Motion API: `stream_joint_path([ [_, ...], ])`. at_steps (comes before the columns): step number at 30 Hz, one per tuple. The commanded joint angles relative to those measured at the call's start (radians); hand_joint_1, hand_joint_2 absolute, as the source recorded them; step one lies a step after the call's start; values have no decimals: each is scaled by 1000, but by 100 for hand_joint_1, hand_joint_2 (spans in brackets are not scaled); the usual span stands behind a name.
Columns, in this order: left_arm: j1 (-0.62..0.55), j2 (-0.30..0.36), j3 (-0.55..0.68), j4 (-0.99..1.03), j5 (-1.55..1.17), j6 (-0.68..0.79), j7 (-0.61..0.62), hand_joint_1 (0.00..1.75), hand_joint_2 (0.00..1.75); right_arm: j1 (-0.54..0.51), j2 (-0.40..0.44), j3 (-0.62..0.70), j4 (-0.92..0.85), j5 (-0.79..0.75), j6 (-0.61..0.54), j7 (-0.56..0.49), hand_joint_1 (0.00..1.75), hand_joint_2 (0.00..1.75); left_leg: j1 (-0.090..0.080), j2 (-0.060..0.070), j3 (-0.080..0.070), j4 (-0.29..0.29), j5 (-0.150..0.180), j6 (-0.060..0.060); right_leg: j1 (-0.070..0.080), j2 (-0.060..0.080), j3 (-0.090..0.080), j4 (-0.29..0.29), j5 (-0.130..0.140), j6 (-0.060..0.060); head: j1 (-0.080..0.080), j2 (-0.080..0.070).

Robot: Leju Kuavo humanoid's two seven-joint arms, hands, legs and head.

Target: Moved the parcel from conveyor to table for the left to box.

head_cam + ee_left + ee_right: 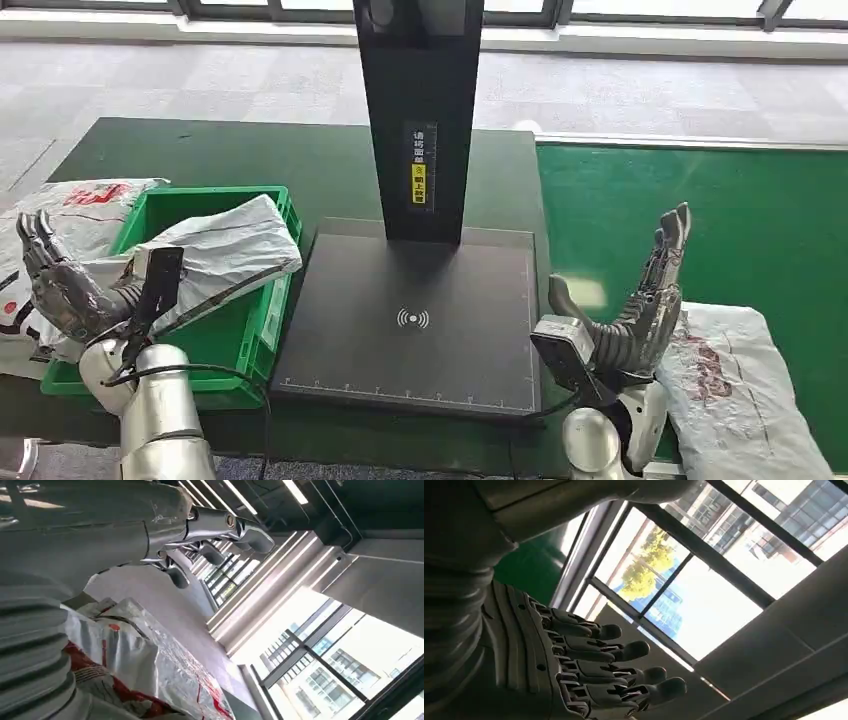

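A white plastic parcel with red print (735,385) lies on the green conveyor belt (700,220) at the lower right. My right hand (645,300) stands just left of it, fingers spread and pointing up, holding nothing; the right wrist view shows those fingers (599,660) apart against the windows. Another white parcel (225,250) lies across the green box (215,340) on the left. My left hand (55,280) is raised beside the box with fingers apart and empty. More white and red parcels (130,665) lie below it.
A black scanner platform (410,320) with a tall black post (420,110) stands on the dark green table (250,160) between the box and the belt. A pile of white parcels (85,210) sits left of the box. Grey floor and windows lie beyond.
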Motion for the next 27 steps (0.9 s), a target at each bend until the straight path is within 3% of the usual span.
stream_joint_path([
  [1,-29,-18,7,-56,135,-2,-72,0,175,22,51,-31,48,0,2,12,0,175,1,-1,0,-1,0,1,1,-2,1,-1,0,-1,0,0],
  [3,14,-18,-98,-80,255,-2,-88,0,175,12,51,-70,53,9,2,17,0,175,1,-1,0,-1,0,1,1,-2,1,-1,0,-1,0,0],
  [6,14,-18,-98,-80,255,-2,-88,0,175,12,51,-70,53,9,2,17,0,175,0,-1,1,-1,0,1,1,-2,1,-1,0,-1,0,0],
  [8,76,-18,-271,-85,355,-2,-43,0,175,4,51,-123,69,-10,2,6,0,175,1,-3,0,-1,1,1,1,-4,1,-1,0,-1,0,0],
  [13,76,-18,-271,-85,355,-2,-43,0,175,4,51,-123,69,-10,2,6,0,175,0,-4,0,-1,1,1,1,-5,2,-2,0,-1,0,0],
  [15,93,-18,-346,-94,357,-2,3,0,175,7,51,-151,74,-16,2,8,0,175,1,-3,0,-1,1,1,1,-4,2,-2,0,-2,0,0],
  [16,93,-18,-348,-92,347,-2,18,0,0,8,51,-154,82,-16,2,7,0,175,0,-2,0,-1,1,1,1,-4,1,-2,0,-1,0,0],
  [19,98,-18,-364,-105,394,-2,-31,0,0,12,51,-164,83,-13,2,9,0,175,0,-4,1,-2,1,1,1,-5,2,-2,0,-2,0,0],
  [20,109,-18,-393,-108,441,-2,-61,0,175,13,51,-171,79,2,2,23,0,175,0,-3,0,-1,1,1,1,-5,1,-2,0,-2,0,0],
  [25,118,-17,-421,-110,467,-2,-76,0,175,13,51,-177,79,20,2,39,0,175,0,-2,1,-2,1,1,1,-4,2,-3,0,-2,0,0],
  [27,160,-2,-552,-140,604,-69,-111,0,175,9,51,-205,115,132,2,124,0,175,0,-2,0,-1,1,1,1,-3,1,-2,0,-1,0,0],
])
